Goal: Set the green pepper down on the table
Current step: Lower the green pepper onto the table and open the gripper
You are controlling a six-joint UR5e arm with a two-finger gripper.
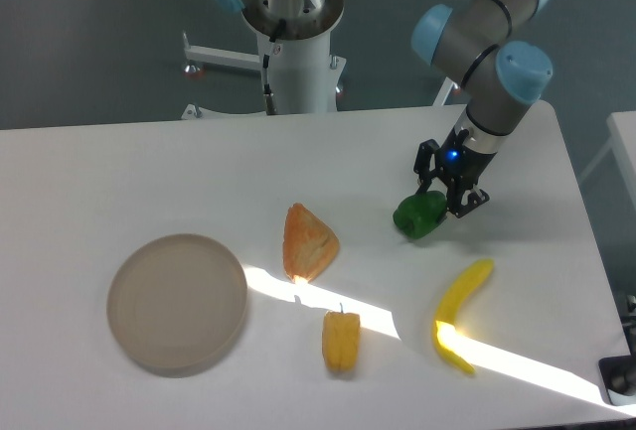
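Note:
The green pepper (417, 216) is small, glossy and lumpy, and sits at the right middle of the white table (149, 182), at or just above its surface. My gripper (446, 202) reaches down from the upper right. Its black fingers close on the pepper's upper right side. The pepper's part under the fingers is hidden.
A yellow banana (459, 315) lies just below and right of the pepper. A yellow-orange pepper (341, 342) and an orange wedge-shaped toy (309, 241) lie near the table's middle. A round beige-grey plate (177, 301) stands at the front left. The table's right edge is near.

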